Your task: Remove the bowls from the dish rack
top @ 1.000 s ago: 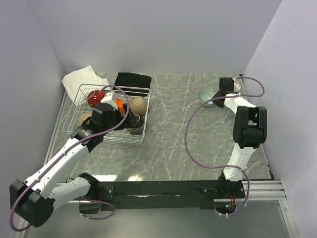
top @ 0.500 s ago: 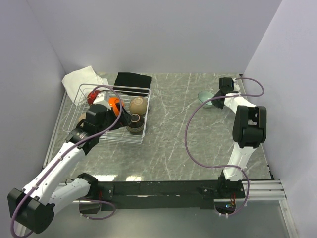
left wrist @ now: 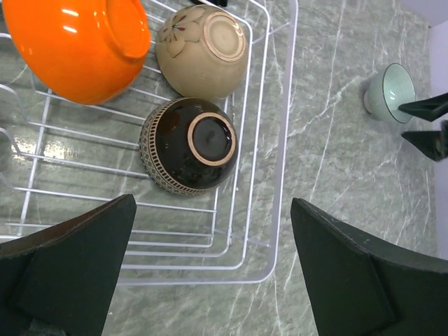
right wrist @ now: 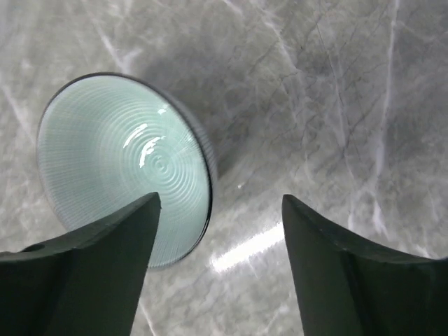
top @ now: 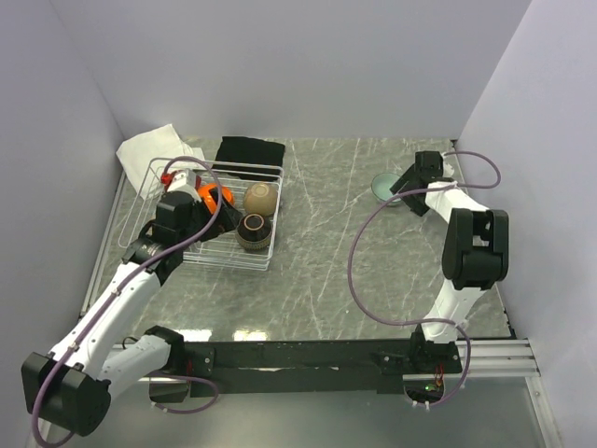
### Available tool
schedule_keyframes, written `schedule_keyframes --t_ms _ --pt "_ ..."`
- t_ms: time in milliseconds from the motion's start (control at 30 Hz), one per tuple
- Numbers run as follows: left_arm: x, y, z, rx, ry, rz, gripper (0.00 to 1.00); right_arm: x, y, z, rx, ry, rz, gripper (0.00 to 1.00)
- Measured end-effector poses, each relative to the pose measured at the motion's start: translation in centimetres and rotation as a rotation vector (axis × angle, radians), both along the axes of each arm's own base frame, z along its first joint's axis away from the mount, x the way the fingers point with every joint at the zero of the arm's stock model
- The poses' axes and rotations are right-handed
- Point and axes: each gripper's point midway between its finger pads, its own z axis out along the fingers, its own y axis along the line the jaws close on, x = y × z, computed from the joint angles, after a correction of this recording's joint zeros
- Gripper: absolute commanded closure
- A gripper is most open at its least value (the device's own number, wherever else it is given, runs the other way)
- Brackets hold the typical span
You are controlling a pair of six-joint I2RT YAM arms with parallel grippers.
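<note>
The white wire dish rack [top: 242, 166] [left wrist: 286, 140] stands at the back left. In it lie an orange bowl [top: 216, 196] [left wrist: 77, 45], a beige bowl [top: 261, 197] [left wrist: 203, 45] and a dark brown bowl [top: 254, 229] [left wrist: 189, 143], the last two bottom up. A dark red bowl [top: 173, 177] is partly hidden behind my left arm. My left gripper [top: 199, 207] [left wrist: 212, 203] hangs open above the rack's near right corner and holds nothing. The pale teal bowl [top: 384, 187] [right wrist: 119, 161] [left wrist: 390, 87] stands upright on the table at the back right. My right gripper [top: 403, 189] [right wrist: 220, 199] is open at its rim.
A white cloth [top: 154, 145] and a black cloth [top: 250, 149] lie behind the rack against the back wall. Walls close the table on the left, back and right. Grey marble tabletop [top: 326, 243] lies between the rack and the teal bowl.
My right gripper has opened and let go of the pale teal bowl, which now rests on the table. My left arm has moved only slightly left.
</note>
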Motion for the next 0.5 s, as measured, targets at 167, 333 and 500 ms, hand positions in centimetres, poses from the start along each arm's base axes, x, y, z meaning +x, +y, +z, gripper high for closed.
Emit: schedule_keyframes --t_ms 167,333,500 --pt "1.0 1.1 -0.9 0.004 0.034 0.034 0.01 -0.7 0.6 3.4 -0.005 -0.059 0.017 0.01" --pt "2.9 3.1 -1.0 0.002 0.058 0.099 0.0 -2.9 2.7 8.1 -0.037 -0.159 0.065 0.0" --pt "5.3 5.5 -0.9 0.012 0.065 0.163 0.01 -5.4 7.2 12.4 -0.056 -0.276 0.194 0.0"
